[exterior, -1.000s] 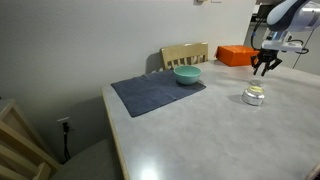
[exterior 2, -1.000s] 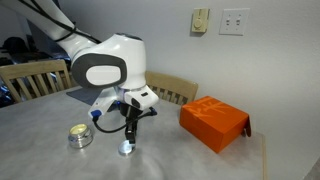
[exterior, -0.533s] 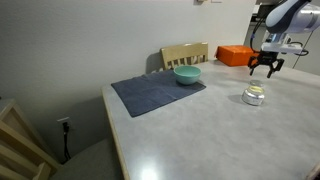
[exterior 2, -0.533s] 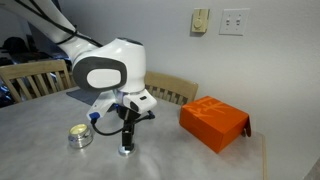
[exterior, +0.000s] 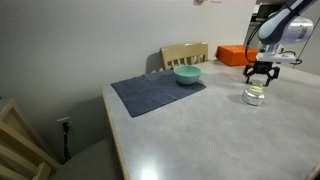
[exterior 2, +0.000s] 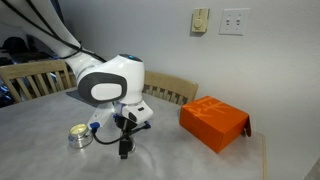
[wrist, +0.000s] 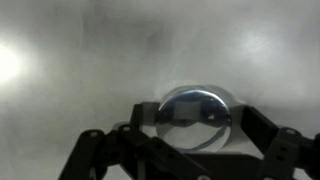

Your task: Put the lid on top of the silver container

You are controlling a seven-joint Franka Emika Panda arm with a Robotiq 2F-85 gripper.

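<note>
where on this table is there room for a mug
Bare tabletop in front of the grey mat, and between the mat and the silver container. It is crowded by the container, where the open hand is around the lid.

A teal bowl (exterior: 187, 75) rests on a grey mat (exterior: 150, 95), an orange box (exterior: 233, 55) farther along the table (exterior: 190, 135).

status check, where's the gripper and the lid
gripper open, low at the table. lid flat on the table under it, not gripped. silver container stands apart, lid not on it. orange box well off to the side.
</note>
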